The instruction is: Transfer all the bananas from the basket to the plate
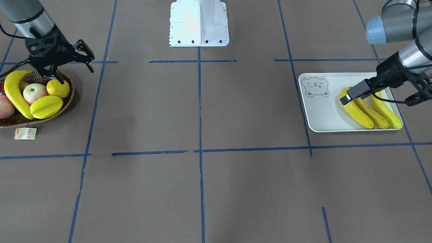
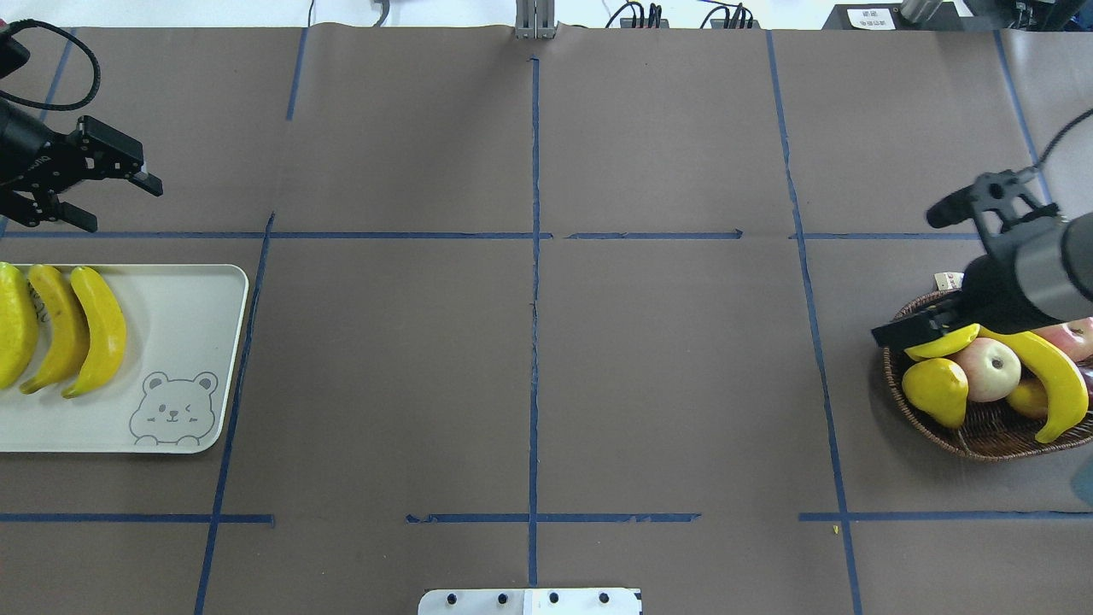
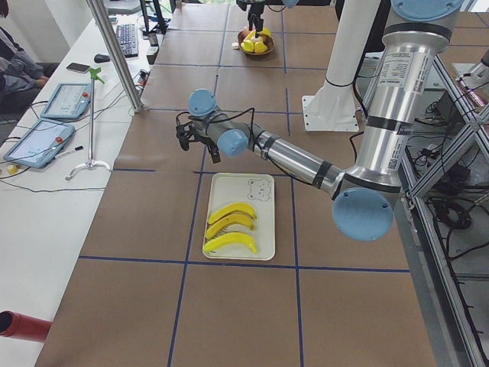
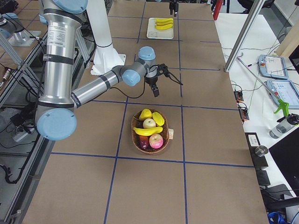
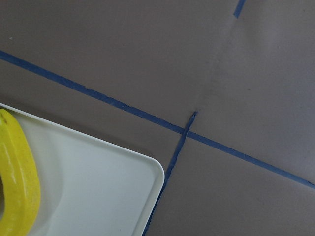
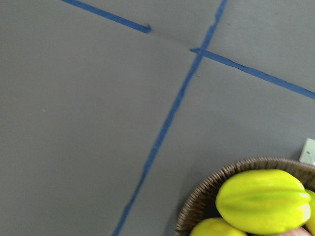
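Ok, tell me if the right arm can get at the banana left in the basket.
Probably yes. The right gripper hangs open above the basket, and the banana lies on top of the pile with nothing covering it.

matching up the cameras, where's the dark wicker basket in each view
Front-facing: dark-brown woven wicker basket far left.
Overhead: right edge.
Left side: top, far.
Right side: centre.
Left wrist: absent.
Right wrist: bottom right.
Shared landmark: ridged yellow starfruit inside it.

Three bananas [image 2: 55,329] lie abreast on the plate [image 2: 171,342], at the left end of the table [image 2: 666,384]. A fourth banana [image 2: 1055,376] lies in the basket [image 2: 982,444] at the right end, among other fruit [image 2: 990,369].
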`<state>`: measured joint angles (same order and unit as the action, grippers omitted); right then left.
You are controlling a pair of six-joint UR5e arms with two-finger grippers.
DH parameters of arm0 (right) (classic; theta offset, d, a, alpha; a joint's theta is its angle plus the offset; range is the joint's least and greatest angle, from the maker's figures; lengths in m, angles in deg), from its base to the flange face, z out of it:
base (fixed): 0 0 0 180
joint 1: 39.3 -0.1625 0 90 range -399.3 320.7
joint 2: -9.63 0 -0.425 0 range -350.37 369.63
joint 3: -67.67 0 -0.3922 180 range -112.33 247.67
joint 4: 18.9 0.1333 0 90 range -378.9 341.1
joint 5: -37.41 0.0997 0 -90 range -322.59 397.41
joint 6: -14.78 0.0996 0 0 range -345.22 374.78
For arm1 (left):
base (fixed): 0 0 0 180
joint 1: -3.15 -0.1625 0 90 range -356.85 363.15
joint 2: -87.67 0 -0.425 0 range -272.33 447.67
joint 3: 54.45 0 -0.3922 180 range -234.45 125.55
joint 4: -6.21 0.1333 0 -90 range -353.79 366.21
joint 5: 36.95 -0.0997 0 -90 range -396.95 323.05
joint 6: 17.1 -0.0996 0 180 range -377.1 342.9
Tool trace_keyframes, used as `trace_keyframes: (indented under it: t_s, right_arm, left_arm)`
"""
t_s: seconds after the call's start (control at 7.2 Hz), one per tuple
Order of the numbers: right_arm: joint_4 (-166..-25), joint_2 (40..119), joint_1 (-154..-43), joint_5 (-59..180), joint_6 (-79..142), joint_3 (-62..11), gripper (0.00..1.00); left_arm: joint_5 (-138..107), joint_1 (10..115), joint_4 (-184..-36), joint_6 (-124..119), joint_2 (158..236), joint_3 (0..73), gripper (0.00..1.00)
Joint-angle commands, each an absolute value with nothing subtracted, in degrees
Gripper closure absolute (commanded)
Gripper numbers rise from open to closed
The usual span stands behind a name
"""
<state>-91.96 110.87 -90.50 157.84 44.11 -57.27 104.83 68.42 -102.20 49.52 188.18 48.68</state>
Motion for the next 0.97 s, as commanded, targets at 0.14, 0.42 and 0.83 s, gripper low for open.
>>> trace_keyframes:
  t_s: [0.14,0.42,0.83]
  right_arm:
    - [-91.67,120.02,-90.38,148.71,36.14,-52.67,0.01]
    - [-98.25,119.67,-87.03,140.52,36.14,-52.39,0.01]
    - [-100.29,119.32,-85.8,140.16,36.23,-49.85,0.02]
  left_arm:
    - [103.78,67.93,-102.34,49.52,188.04,49.09,0.0]
    - [103.77,67.67,-102.25,49.61,187.87,49.09,0.0]
    - [103.77,67.67,-102.25,49.61,187.69,49.0,0.0]
